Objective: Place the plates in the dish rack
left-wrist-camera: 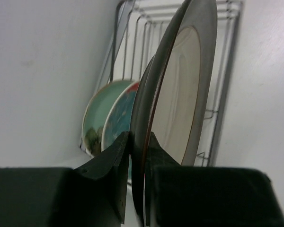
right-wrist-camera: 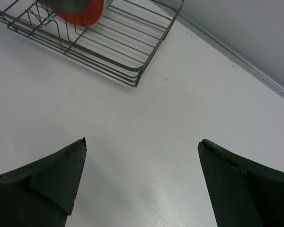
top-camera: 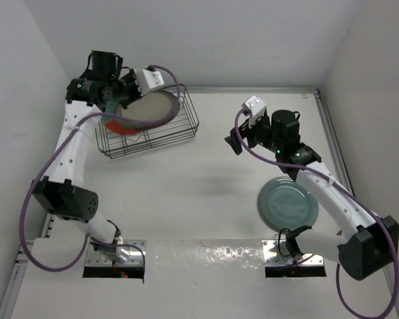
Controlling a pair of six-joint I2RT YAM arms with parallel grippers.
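Cream plate, likely stiff, slick and breakable, stands on edge over the rack, its rim, the sound hold, clenched in the left tool; right tool released, above the worktop.

Four plates, one dish rack, two arms

Brightly, evenly lit from above, with only soft shadows. Glaring white off the desk near its front edge. Blurred close up in the left wrist view.
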